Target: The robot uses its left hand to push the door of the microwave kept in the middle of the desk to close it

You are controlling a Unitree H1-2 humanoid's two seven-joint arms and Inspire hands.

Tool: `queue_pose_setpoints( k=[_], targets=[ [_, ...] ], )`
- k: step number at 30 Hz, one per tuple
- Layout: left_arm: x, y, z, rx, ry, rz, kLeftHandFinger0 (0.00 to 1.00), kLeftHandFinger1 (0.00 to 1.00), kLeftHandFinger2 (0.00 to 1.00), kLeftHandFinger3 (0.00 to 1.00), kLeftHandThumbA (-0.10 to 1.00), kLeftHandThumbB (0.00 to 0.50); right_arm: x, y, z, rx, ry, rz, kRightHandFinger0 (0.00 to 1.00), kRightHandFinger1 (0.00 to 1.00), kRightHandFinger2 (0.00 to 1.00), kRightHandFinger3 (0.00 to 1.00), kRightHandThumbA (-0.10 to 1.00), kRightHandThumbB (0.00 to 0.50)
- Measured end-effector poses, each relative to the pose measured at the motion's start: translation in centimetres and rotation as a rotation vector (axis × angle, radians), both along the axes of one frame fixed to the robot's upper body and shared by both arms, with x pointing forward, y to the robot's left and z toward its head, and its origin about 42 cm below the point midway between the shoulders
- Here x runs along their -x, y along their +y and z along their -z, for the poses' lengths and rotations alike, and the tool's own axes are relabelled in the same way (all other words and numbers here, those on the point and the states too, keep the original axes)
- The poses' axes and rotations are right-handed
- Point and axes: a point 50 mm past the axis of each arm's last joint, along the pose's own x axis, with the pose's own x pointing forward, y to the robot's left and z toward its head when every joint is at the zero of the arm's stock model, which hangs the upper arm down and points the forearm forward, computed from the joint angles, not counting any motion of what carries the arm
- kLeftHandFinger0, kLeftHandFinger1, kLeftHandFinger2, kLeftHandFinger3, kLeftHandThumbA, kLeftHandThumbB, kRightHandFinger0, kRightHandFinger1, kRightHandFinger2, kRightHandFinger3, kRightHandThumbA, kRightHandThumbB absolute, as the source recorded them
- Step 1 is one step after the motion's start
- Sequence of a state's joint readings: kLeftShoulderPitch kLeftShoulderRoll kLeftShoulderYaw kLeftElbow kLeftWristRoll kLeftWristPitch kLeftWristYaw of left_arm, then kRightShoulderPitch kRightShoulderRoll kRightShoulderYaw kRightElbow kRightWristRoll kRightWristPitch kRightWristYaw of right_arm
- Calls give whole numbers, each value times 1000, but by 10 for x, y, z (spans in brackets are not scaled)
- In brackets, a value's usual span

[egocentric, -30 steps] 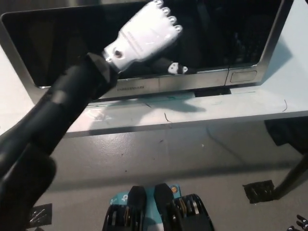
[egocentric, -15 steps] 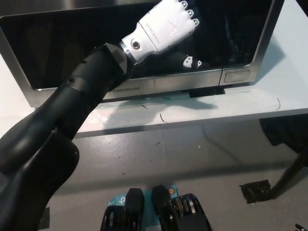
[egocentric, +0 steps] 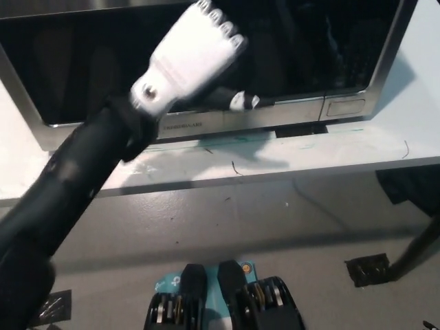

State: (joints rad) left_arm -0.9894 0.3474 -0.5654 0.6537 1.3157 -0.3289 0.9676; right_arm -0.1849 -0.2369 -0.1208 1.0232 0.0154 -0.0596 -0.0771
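The microwave (egocentric: 289,113) fills the top of the head view, steel-framed, standing on the white desk (egocentric: 330,148). Its dark glass door (egocentric: 316,48) lies level with the steel strip below it and looks shut. My white left hand (egocentric: 189,58) reaches up from the lower left on its black forearm and rests over the middle of the door. It holds nothing and is closed, the thumb (egocentric: 240,102) standing apart near the door's lower edge. The right hand is out of the picture.
A steel push panel (egocentric: 346,108) sits at the microwave's lower right corner. The desk's front edge (egocentric: 275,175) runs across the middle, with grey floor below it. A dark object (egocentric: 412,189) and a slanted black leg (egocentric: 416,251) stand at the right.
My left hand reached right and up across the door half a second ago, then drew back left; it is now near where it was one second ago. The camera shifted slightly.
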Motion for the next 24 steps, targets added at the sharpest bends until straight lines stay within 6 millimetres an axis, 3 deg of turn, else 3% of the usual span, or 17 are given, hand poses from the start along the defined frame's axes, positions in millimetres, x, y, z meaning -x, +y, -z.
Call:
queue_pose_setpoints(
  k=[3,10,11,14,18,21,24],
  targets=[
    [23,12,14,45,-2,9,0,0,0,0,645,500,-1,0,0,0,-1,0,802,923,988,993,58,0],
    [80,32,31,153,-9,26,0,0,0,0,-45,500,0,1,0,-1,0,0,802,923,988,993,58,0],
    [91,37,35,173,-8,25,0,0,0,0,-98,500,0,0,0,-1,1,0,802,923,988,993,58,0],
    [119,55,43,228,3,-1,0,0,0,0,-100,500,0,0,0,-1,0,0,802,923,988,993,58,0],
    [158,94,50,312,25,-78,0,0,0,0,-100,500,-2,-2,-1,1,-4,4,802,923,988,993,58,0],
    [184,141,66,348,87,-208,0,0,0,0,-100,500,-9,-7,-7,10,-20,8,802,923,988,993,58,0],
    [198,168,85,380,160,-304,0,0,0,0,-100,500,-13,-15,-11,22,-30,14,802,923,988,993,58,0]
  ],
)
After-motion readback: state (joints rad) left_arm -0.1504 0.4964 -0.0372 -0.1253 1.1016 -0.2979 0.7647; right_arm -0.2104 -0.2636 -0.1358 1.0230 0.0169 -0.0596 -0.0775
